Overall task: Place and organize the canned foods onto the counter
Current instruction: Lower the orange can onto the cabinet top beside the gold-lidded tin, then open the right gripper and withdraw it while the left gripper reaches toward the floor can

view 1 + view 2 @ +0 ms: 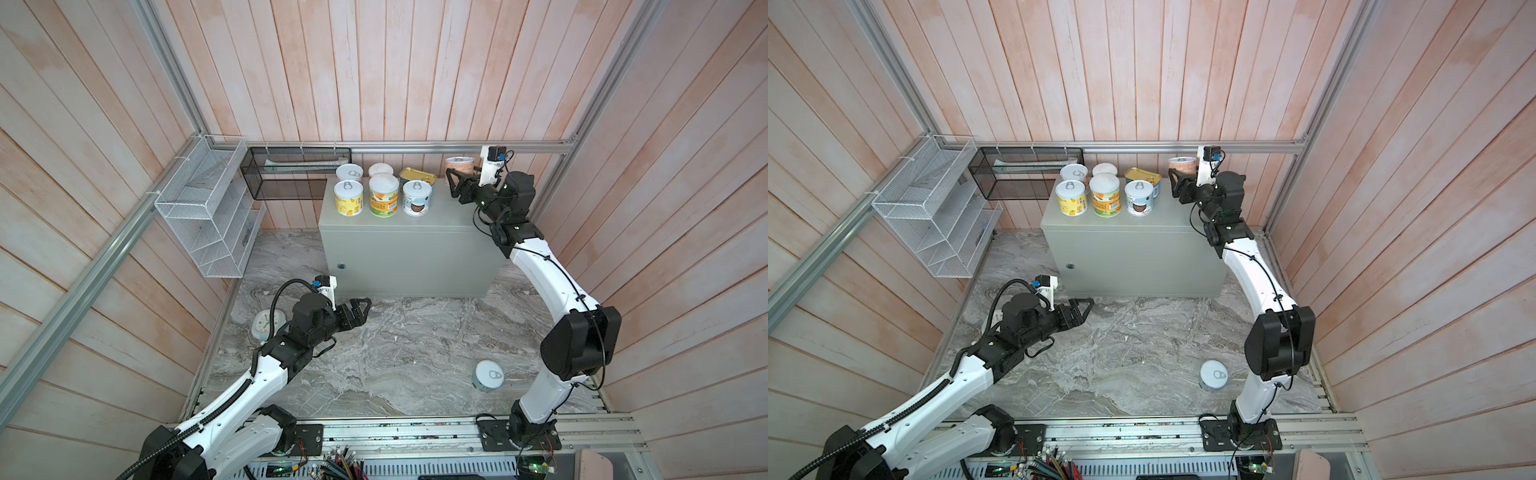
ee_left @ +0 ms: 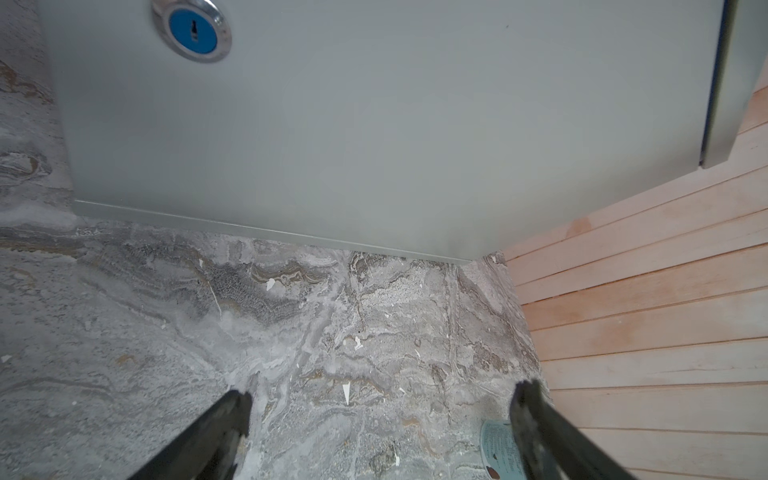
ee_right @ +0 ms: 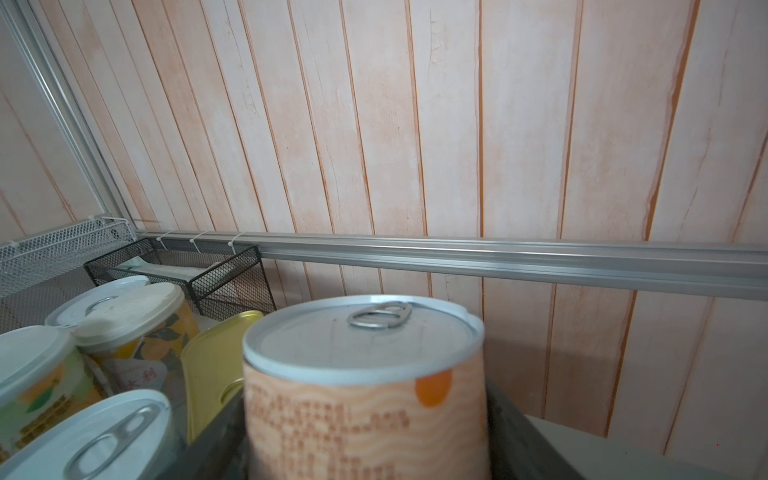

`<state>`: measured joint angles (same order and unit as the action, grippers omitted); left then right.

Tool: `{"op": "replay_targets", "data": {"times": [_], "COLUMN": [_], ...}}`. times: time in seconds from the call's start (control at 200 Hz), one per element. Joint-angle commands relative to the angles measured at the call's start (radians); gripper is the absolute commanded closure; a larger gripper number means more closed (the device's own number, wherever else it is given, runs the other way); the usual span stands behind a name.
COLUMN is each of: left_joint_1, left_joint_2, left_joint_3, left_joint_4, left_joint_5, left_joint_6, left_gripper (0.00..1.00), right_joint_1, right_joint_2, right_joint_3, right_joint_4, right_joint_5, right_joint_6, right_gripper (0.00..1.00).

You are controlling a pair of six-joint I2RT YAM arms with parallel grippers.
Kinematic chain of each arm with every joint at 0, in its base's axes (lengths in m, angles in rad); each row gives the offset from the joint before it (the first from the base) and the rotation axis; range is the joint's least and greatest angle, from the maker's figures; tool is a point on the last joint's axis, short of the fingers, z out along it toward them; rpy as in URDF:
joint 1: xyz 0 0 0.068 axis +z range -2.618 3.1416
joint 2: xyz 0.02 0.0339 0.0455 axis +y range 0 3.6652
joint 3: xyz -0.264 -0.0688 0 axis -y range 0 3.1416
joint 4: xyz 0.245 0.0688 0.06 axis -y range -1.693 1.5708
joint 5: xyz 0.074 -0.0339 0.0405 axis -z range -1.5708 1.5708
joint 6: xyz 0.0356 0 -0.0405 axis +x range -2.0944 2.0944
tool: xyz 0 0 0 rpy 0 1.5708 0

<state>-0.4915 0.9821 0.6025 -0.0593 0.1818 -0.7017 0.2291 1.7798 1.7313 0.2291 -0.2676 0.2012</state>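
Nearest me, one loose can (image 1: 488, 375) stands upright on the marble (image 1: 395, 365), close to the base of my right arm and well apart from the counter (image 1: 407, 253). Further in, my left claw (image 1: 360, 309) hovers low over the marble just in front of the counter, its jaws wide apart and holding nothing. The left wrist view shows both fingers (image 2: 224, 424) spread over bare stone, with the lock (image 2: 192, 25) on the counter's front beyond them. A clock (image 1: 264, 326) lies on the marble to the left of that arm, partly hidden by it.

On the counter's top, toward its left end, three cans stand close together in a front row: yellow can (image 1: 349, 199), orange can (image 1: 383, 196), blue can (image 1: 417, 199). Behind them sit two rear cans (image 1: 350, 171) with white lids and the gold tin (image 1: 417, 174).

Farthest back, my right claw (image 1: 454, 180) is clamped on a pink can (image 1: 459, 165), upright, lid and pull tab up, at the counter's back edge just right of the gold tin. I cannot tell whether it touches the top. On the wall hang a black rack (image 1: 297, 172) and a white rack (image 1: 208, 208).
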Motion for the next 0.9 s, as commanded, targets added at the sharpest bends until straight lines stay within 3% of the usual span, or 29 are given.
{"op": "replay_targets", "data": {"times": [0.0, 0.24, 0.525, 0.685, 0.895], "left_joint_1": [0.001, 0.001, 0.001, -0.018, -0.134], "left_joint_2": [-0.013, -0.019, 0.015, 0.06, 0.086], "left_joint_3": [-0.002, -0.002, 0.011, 0.031, 0.066], "left_joint_4": [-0.004, -0.004, 0.026, 0.036, 0.031], "left_joint_5": [-0.012, -0.015, 0.02, 0.033, -0.013], "left_joint_6": [-0.008, -0.016, -0.007, 0.003, 0.087], "left_gripper": [0.0, 0.0, 0.0, 0.0, 0.0], "right_joint_1": [-0.004, -0.005, -0.014, -0.037, -0.064], "right_joint_2": [0.015, 0.029, -0.005, -0.094, -0.324], "right_joint_3": [0.077, 0.057, 0.028, -0.061, -0.284], "right_joint_4": [0.065, 0.066, 0.017, 0.038, 0.052], "right_joint_5": [0.014, 0.02, 0.033, 0.05, 0.144], "right_joint_6": [-0.006, 0.017, 0.02, 0.053, 0.067], "right_gripper": [0.33, 0.32, 0.08, 0.07, 0.06]}}
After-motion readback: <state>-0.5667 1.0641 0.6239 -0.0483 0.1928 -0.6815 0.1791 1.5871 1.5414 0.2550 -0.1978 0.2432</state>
